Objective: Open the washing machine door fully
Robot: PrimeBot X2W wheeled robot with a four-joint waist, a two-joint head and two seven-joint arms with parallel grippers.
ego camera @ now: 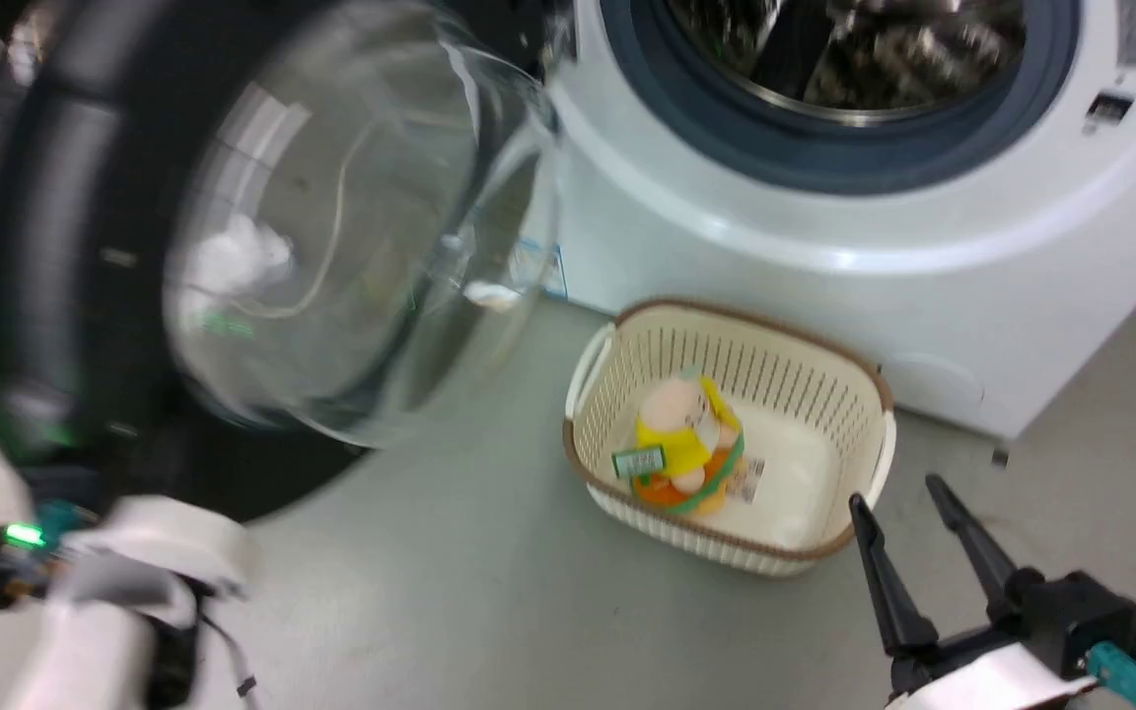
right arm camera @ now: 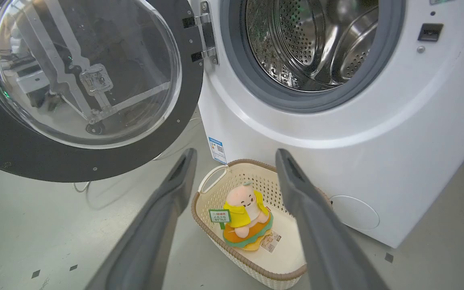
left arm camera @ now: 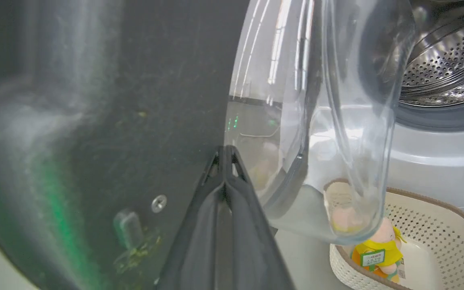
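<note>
My left fingers (left arm camera: 224, 161) are pressed flat together with nothing between them. Their tips sit right at the inner face of the washing machine door (left arm camera: 135, 100), at the line where the black rim meets the glass bowl (left arm camera: 280, 100). I cannot tell whether they press on it or hover just off it.

My right fingers (right arm camera: 183, 177) are spread wide apart and hold nothing. They point almost level over the grey floor (right arm camera: 34, 225), near the cream basket (right arm camera: 212, 225) that stands against the front of the washing machine (right arm camera: 296, 161). A pink and yellow plush toy (right arm camera: 244, 209) sits in the basket. From my head, the right fingers (ego camera: 884, 572) are low on my right, just beside the basket (ego camera: 726, 316) and not touching it.

The washing machine door (right arm camera: 95, 161) is swung out on its metal hinge (right arm camera: 206, 36) to the left of the steel drum (right arm camera: 308, 44), its inner side and bulging window facing my right wrist. The drum opening is uncovered. From my head, the washing machine door (ego camera: 65, 247) looms blurred at the upper left, beside the washing machine (ego camera: 775, 256).
</note>
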